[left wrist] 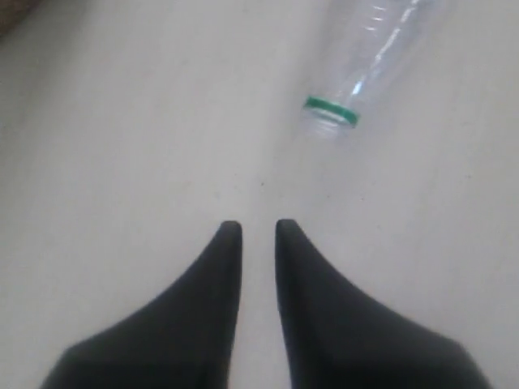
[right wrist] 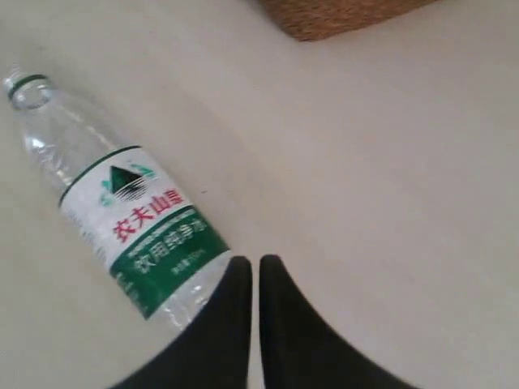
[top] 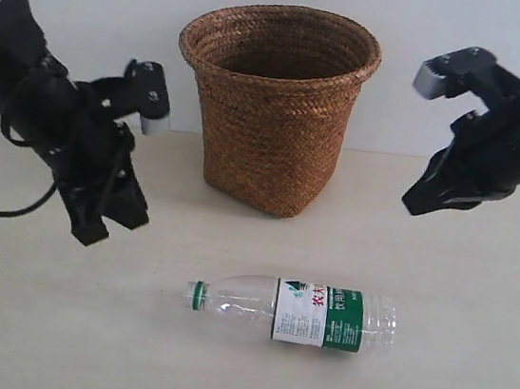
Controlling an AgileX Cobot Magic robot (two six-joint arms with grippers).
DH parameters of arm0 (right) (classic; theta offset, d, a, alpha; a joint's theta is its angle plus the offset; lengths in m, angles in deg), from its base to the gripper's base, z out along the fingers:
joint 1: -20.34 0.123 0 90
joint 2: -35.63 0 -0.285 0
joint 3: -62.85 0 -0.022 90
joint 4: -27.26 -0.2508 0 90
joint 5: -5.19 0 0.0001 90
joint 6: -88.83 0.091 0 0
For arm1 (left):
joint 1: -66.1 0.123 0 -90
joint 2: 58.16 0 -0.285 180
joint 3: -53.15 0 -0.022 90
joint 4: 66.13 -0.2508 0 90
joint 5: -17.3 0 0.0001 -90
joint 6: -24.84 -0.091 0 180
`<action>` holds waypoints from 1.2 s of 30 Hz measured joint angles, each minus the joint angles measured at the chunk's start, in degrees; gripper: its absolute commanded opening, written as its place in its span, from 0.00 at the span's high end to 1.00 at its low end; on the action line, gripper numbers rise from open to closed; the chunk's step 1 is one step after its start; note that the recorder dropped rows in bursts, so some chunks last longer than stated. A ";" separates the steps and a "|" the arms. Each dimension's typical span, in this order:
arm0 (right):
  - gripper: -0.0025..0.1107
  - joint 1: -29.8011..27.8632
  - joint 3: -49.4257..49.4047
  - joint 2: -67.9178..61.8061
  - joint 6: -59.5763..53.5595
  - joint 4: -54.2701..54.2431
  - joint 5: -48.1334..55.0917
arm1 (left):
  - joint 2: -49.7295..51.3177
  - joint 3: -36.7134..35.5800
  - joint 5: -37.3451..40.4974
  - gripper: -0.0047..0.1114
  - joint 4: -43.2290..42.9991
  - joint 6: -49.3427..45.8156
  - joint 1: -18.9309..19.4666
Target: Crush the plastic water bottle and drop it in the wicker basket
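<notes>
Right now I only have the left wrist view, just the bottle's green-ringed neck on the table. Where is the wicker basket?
Observer: In the exterior view the wicker basket stands upright behind the plastic water bottle, apart from it.
Operator: Is the bottle crushed yet?
Observer: No, it lies on its side with its full shape.
Operator: And the right gripper?
Observer: The right gripper hangs above the table, right of the basket, holding nothing.

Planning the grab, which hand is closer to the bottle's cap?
The left hand: the bottle's green cap points toward it, while the right hand hangs nearer the base end.
</notes>
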 measured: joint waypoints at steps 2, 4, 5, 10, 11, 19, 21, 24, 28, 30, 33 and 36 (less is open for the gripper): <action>0.98 2.13 0.70 -1.91 -1.06 0.11 2.33 | 2.32 0.00 0.08 0.28 3.87 -5.98 -1.91; 0.98 3.66 0.82 -2.82 -1.56 0.56 3.42 | 4.01 0.00 -0.15 0.30 7.80 -10.39 -3.38; 0.98 4.53 0.82 -2.94 -1.71 0.81 3.69 | 5.04 0.00 -0.29 0.30 8.44 -11.96 -4.18; 0.98 5.89 0.92 -3.00 -1.70 1.42 4.58 | 8.87 0.00 -1.11 0.32 8.97 -14.73 -5.73; 0.98 5.89 0.92 -3.15 -1.70 1.53 5.35 | 9.73 0.00 -2.37 0.32 8.97 -15.16 -5.78; 0.98 5.89 0.92 -7.46 -1.70 1.67 5.65 | 12.90 0.00 -5.99 0.34 12.50 -22.91 -5.78; 0.98 5.89 0.92 -7.96 -1.70 1.73 5.52 | 13.34 0.10 -6.53 0.34 13.49 -24.43 -5.78; 0.98 5.89 0.92 -8.27 -1.70 1.73 5.52 | 14.06 0.09 -6.62 0.34 14.14 -25.81 -5.78; 0.98 5.89 0.92 -8.27 -1.70 1.73 5.29 | 15.99 0.09 -7.03 0.34 14.70 -26.72 -5.78; 0.98 5.89 0.92 -8.27 -1.70 1.73 5.04 | 16.94 0.09 -7.82 0.34 15.68 -27.25 -5.78; 0.98 5.89 0.92 -8.27 -1.70 1.73 4.79 | 17.65 0.09 -8.23 0.34 17.97 -28.29 -5.78; 0.98 5.89 0.92 -8.27 -1.70 1.73 4.66 | 17.93 0.09 -8.31 0.40 20.40 -29.67 -5.78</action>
